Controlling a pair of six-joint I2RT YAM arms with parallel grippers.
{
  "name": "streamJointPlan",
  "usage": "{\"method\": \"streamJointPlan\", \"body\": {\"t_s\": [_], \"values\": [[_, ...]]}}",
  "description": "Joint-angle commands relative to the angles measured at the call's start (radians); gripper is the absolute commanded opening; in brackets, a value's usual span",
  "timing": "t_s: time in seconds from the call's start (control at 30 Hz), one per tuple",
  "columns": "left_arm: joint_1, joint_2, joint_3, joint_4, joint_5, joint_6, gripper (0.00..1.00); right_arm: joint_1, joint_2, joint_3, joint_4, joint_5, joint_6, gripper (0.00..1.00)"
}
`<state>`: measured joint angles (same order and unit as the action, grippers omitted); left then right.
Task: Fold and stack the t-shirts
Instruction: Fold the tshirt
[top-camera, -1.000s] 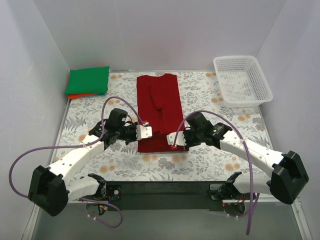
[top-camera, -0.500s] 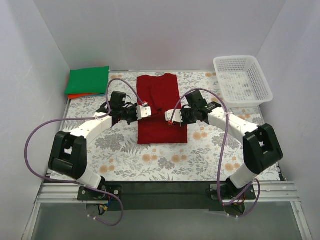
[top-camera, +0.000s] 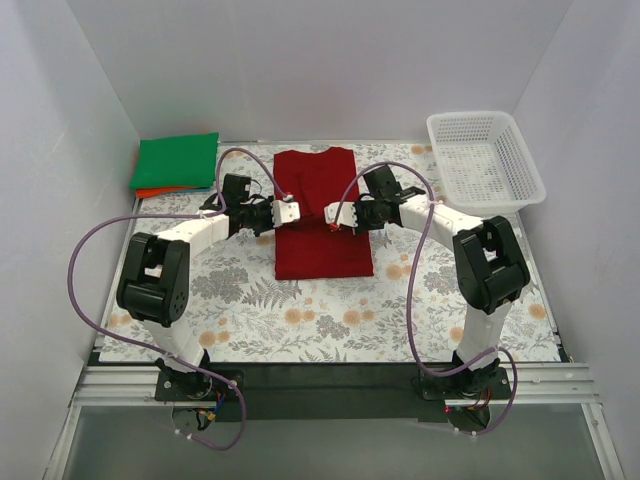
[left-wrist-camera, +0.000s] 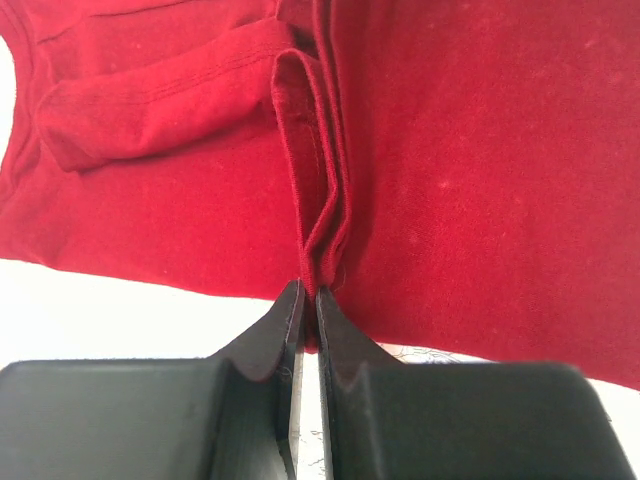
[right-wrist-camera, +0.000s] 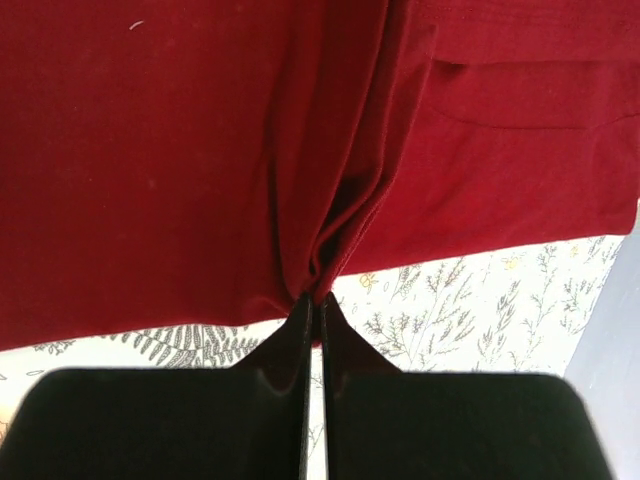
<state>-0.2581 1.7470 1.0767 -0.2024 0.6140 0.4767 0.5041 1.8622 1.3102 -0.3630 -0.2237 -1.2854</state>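
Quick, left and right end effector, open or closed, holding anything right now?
Left end effector: closed, pinching a folded edge of the dark red t-shirt.
Right end effector: closed, pinching the same shirt.

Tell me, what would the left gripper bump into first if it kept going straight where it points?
The dark red t-shirt: the left gripper is shut on its fold, with more cloth straight ahead. Beyond, the right gripper seems to face it, though depth is unclear.
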Motion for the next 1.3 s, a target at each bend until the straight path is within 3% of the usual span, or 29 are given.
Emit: {"method": "streamJointPlan", "body": {"t_s": [0.0,0.07,0.1,0.17,0.2,0.23,0.4,0.53,0.7,0.9,1.27], "values": [[0.008,0.002,0.032,0.027,0.012,0.037,0.00,-0.007,0.014,0.060,0.022,-0.003,-0.040,0.04],[0.011,0.011,0.034,0.031,-0.006,0.036,0.00,-0.007,0.023,0.072,0.025,0.010,-0.019,0.17],[0.011,0.016,0.032,0.047,-0.017,0.030,0.06,-0.007,0.023,0.081,0.027,0.017,-0.008,0.35],[0.013,0.019,0.042,0.073,-0.049,-0.024,0.21,-0.009,0.009,0.081,0.026,0.033,0.014,0.57],[0.014,0.017,0.051,0.075,-0.053,-0.036,0.26,-0.013,0.000,0.080,0.027,0.037,0.018,0.67],[0.017,0.000,0.060,0.077,-0.057,-0.053,0.36,-0.016,-0.011,0.075,0.026,0.044,0.027,0.68],[0.023,-0.115,0.032,0.028,-0.051,-0.177,0.43,-0.027,-0.144,0.026,-0.005,0.035,0.069,0.68],[0.016,-0.272,-0.078,-0.069,0.030,-0.199,0.45,-0.015,-0.250,-0.049,-0.132,-0.034,0.121,0.62],[-0.094,-0.388,-0.248,-0.127,0.006,-0.230,0.45,0.068,-0.342,-0.218,-0.140,-0.036,0.158,0.54],[-0.184,-0.409,-0.397,-0.048,-0.066,-0.271,0.49,0.154,-0.316,-0.291,-0.105,-0.019,0.210,0.50],[-0.196,-0.295,-0.477,0.096,-0.140,-0.230,0.50,0.165,-0.209,-0.385,0.019,0.034,0.212,0.45]]}}
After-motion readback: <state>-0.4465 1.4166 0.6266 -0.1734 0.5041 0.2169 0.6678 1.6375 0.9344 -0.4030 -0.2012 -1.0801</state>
